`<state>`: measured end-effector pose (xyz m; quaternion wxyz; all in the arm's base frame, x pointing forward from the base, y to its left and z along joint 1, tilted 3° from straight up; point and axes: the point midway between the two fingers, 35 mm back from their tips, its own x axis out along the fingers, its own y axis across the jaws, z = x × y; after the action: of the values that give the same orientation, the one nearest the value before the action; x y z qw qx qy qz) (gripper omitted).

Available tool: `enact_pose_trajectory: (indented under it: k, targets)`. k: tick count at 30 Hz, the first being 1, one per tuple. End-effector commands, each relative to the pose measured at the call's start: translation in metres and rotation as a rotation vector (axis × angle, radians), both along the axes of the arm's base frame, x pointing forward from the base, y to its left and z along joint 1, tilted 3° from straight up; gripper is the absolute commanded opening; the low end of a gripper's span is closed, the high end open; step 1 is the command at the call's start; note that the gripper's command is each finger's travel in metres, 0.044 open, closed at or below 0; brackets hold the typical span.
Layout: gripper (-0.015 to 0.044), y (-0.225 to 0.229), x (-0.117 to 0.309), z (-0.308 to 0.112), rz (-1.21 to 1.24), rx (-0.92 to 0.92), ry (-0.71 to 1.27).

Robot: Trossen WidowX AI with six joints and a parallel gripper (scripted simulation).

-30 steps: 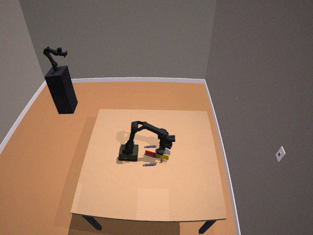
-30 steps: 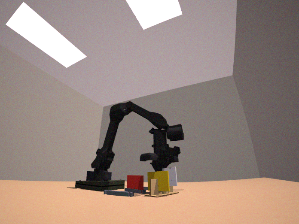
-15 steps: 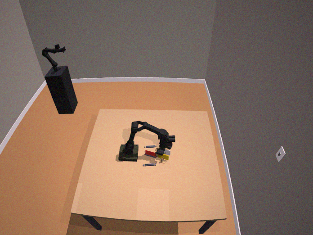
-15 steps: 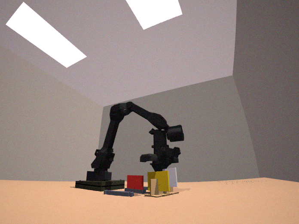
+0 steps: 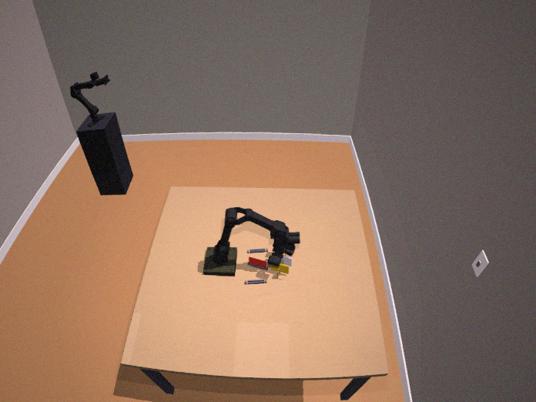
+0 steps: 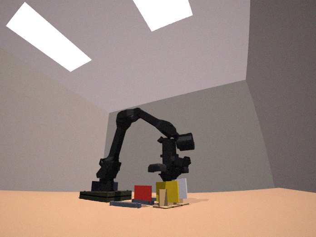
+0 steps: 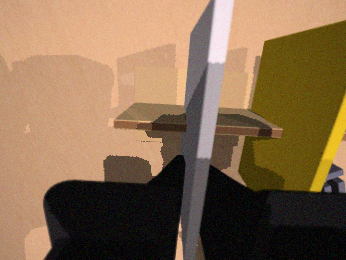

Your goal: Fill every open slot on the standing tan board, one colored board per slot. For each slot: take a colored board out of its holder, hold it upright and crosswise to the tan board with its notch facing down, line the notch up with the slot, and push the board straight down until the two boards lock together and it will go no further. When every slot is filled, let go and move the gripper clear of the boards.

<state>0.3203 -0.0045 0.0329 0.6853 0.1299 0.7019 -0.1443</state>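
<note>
From my station, the table looks like smooth pale wood, the slotted board like matt tan wood, the pincer like dull black plastic, the yellow board flat and matt

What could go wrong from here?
The pincer grips the white board over the tan board. Its notch is out of sight in the wrist view, so a push down could jam if it is off the slot.

The white board leans in the wrist view; if that is real tilt, it may bind.

The yellow board stands close beside the pincer, which might knock it while lowering or opening.
</note>
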Motion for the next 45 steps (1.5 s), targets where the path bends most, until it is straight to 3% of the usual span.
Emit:
enact_pose_trajectory:
  k: [1, 45]
  targets:
    - [0.0, 0.0001, -0.0004, -0.002, 0.004, 0.001, 0.002]
    - [0.0, 0.0002, 0.0007, -0.0051, 0.016, 0.002, 0.002]
